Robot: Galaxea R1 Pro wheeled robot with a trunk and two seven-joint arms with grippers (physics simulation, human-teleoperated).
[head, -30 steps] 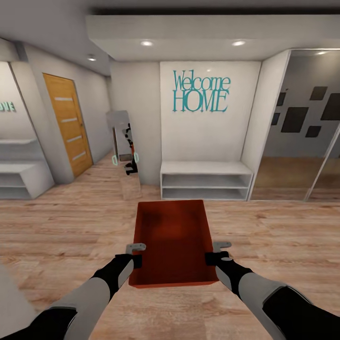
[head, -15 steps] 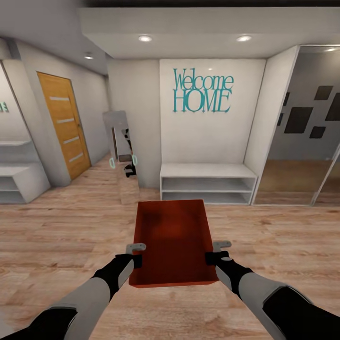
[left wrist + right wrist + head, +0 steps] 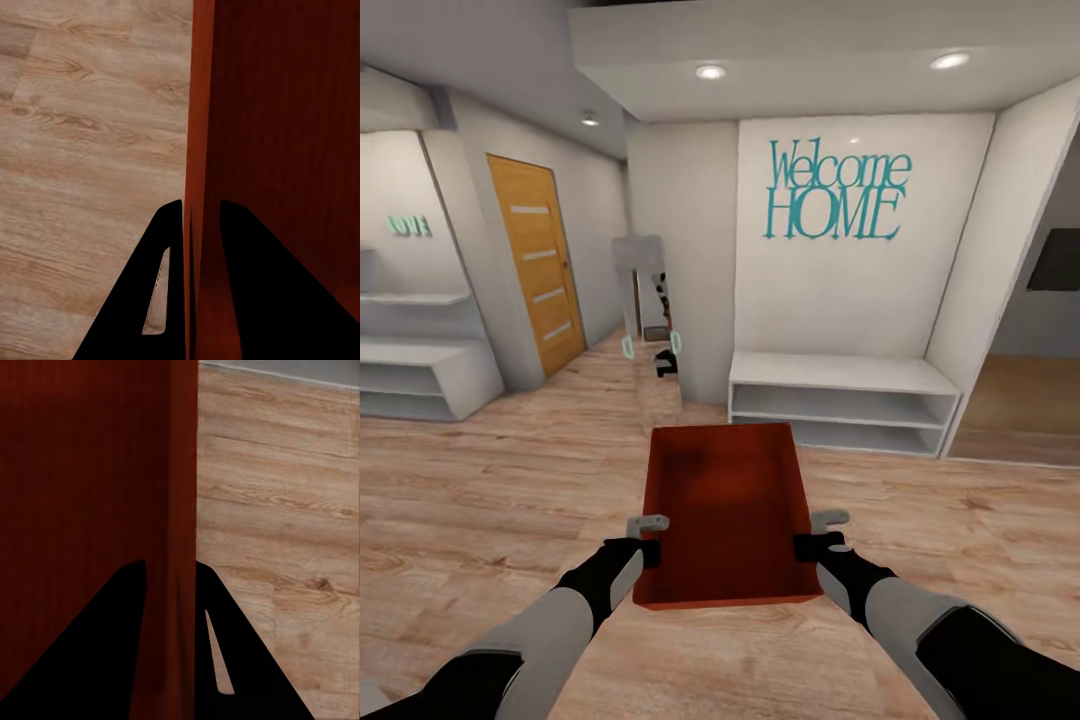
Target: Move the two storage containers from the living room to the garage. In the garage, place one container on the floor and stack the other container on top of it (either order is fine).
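Observation:
One orange-red storage container [image 3: 725, 500] hangs in front of me above the light wood plank floor, open side up and with nothing in it. My left gripper [image 3: 648, 538] is shut on its left wall, my right gripper [image 3: 812, 536] on its right wall. Through the left wrist camera that wall [image 3: 199, 150] runs between the two dark fingers [image 3: 161, 300]. In the right wrist view the other wall [image 3: 182, 495] sits pinched between the fingers [image 3: 225, 660] the same way. The garage is out of view.
A low white shelf bench [image 3: 840, 400] stands ahead under a "Welcome HOME" wall sign [image 3: 835, 192]. A wooden door [image 3: 540, 262] and a narrow mirror [image 3: 645, 330] are at the left, with white shelving [image 3: 415, 375] further left. Wood floor lies open around me.
The whole view has swung to the left and moved closer: bench and sign shifted right, the mirrored wardrobe slid out at the right. Both grippers keep their hold on the container.

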